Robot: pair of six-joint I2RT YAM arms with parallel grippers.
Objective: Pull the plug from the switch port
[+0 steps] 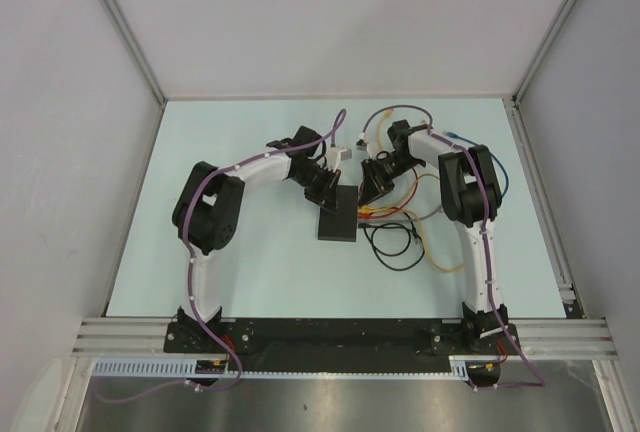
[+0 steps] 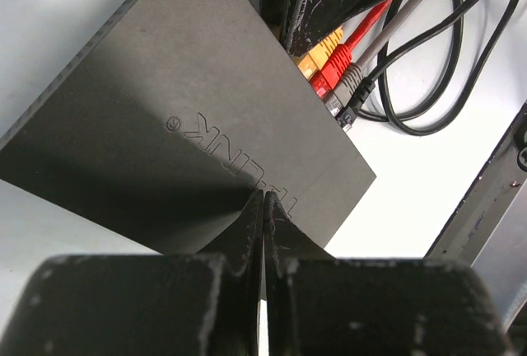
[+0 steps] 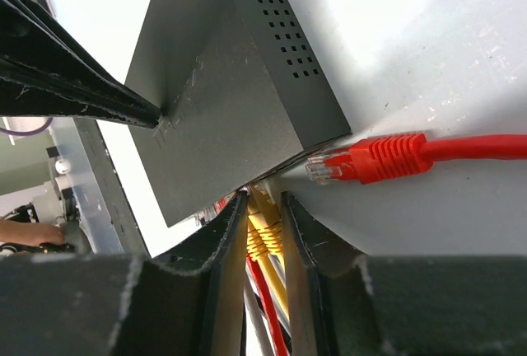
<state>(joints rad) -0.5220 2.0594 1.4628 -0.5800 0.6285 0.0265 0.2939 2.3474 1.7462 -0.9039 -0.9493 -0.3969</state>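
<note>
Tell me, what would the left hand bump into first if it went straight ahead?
The switch. The left hand, shut, points straight at its flat black top, and its tips seem to be touching it, though depth is hard to judge.

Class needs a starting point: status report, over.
Left gripper shut, tips on switch. Right gripper astride yellow plug, grip unconfirmed. Red plug lies beside switch.

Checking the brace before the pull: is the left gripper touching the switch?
Touching. In the right wrist view the left gripper, shut, presses its tips onto the switch top, no gap.
</note>
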